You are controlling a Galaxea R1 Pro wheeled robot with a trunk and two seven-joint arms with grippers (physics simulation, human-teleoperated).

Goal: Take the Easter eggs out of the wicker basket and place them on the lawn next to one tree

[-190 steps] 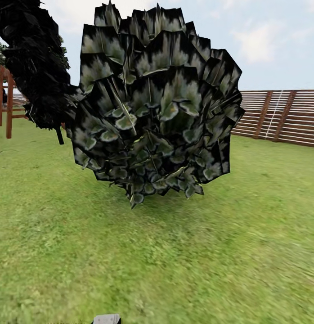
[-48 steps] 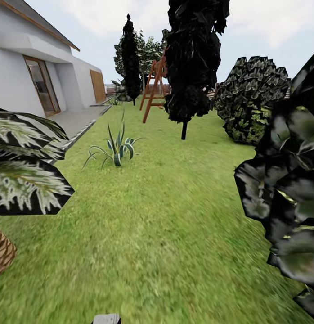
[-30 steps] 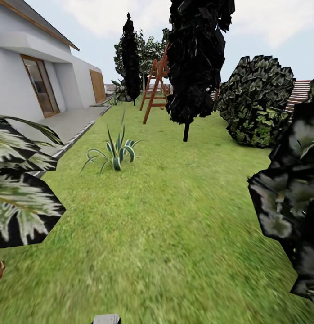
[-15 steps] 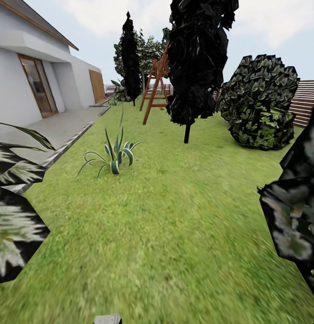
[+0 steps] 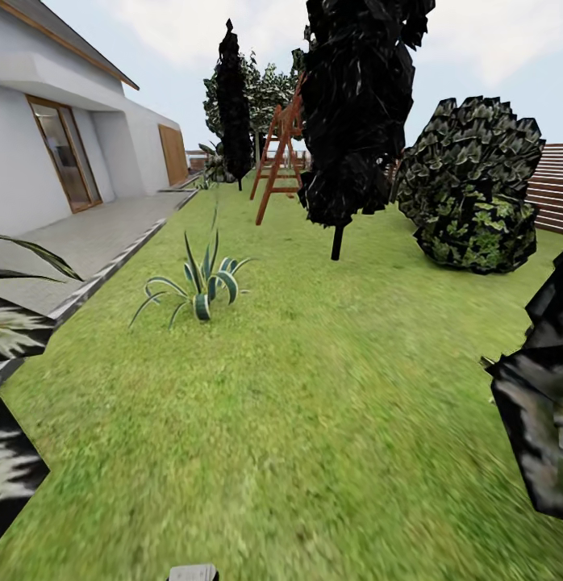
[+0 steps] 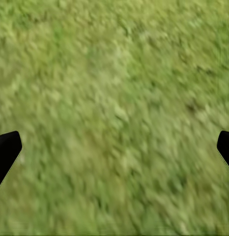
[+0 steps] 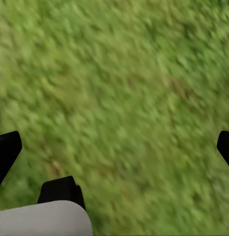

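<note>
Lawn [image 5: 314, 420] stretches ahead; both end effectors spread, empty.

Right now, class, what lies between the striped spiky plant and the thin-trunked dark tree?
Bare lawn lies between the striped spiky plant and the thin-trunked dark tree, seen in the head view.

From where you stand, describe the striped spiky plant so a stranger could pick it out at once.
Start at the white house on the left and follow its paved patio to the lawn. Just past that edge sits the agave, low on the grass. Unlike the dark trees and bush behind, it is a ground-level rosette of pointed green leaves with pale edges.
</note>
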